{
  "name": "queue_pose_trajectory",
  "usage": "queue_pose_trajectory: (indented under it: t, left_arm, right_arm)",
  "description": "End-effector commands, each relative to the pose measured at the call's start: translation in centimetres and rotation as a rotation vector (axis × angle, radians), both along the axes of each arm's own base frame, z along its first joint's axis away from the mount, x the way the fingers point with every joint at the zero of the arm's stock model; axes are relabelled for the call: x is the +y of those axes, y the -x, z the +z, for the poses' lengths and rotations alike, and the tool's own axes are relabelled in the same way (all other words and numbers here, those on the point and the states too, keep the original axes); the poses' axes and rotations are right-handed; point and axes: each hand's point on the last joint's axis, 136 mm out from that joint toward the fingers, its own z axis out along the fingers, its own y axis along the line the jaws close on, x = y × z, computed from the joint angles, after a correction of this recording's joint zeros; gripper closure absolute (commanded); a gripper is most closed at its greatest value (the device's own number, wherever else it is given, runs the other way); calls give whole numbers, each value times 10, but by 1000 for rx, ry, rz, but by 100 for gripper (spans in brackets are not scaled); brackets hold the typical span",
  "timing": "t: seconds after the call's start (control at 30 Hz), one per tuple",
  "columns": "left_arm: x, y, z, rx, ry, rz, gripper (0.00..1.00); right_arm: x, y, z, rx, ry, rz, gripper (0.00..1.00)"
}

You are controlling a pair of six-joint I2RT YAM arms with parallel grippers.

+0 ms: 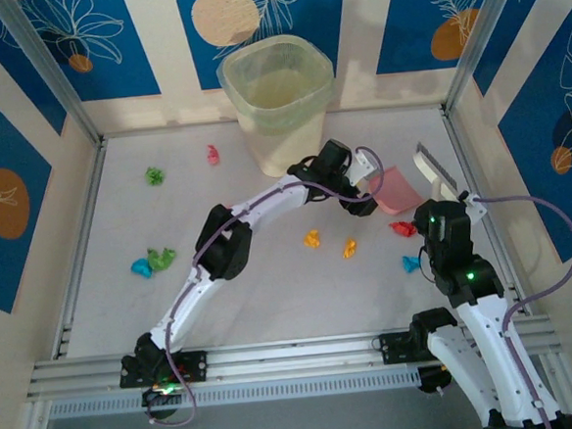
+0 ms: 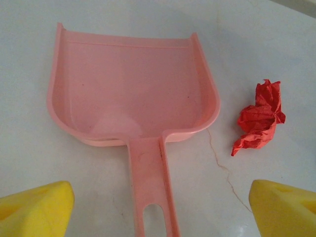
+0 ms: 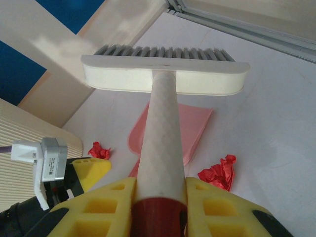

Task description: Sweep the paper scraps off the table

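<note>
Pink glossy dustpan (image 2: 133,89), handle between splayed left gripper (image 2: 158,210) jaws; right gripper (image 3: 158,200) clenched round cream brush (image 3: 163,81).

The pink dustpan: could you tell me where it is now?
In the top view, the dustpan lies right of the bin, at the open left hand, a red scrap beside it.

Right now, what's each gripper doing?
Left gripper: open, empty, over the dustpan handle.
Right gripper: shut on the brush handle.
</note>
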Motion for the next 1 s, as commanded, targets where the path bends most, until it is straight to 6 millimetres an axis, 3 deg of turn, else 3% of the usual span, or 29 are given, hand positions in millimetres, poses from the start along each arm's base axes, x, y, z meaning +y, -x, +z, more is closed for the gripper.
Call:
queue_pose_trajectory:
  t: [0.0, 0.27, 0.53, 0.97]
  left_arm:
    - [0, 6, -13, 27, -47, 6, 10]
    - [4, 11, -30, 55, -108, 23, 14]
    - [-6, 19, -33, 17, -120, 9, 16]
    - [-11, 12, -40, -39, -158, 52, 28]
  right_arm:
    - [-3, -1, 11, -52, 3, -13, 100]
    - [-4, -1, 9, -53, -12, -16, 100]
    - [-5, 1, 10, -59, -17, -21, 100]
    - [-6, 2, 8, -61, -33, -24, 100]
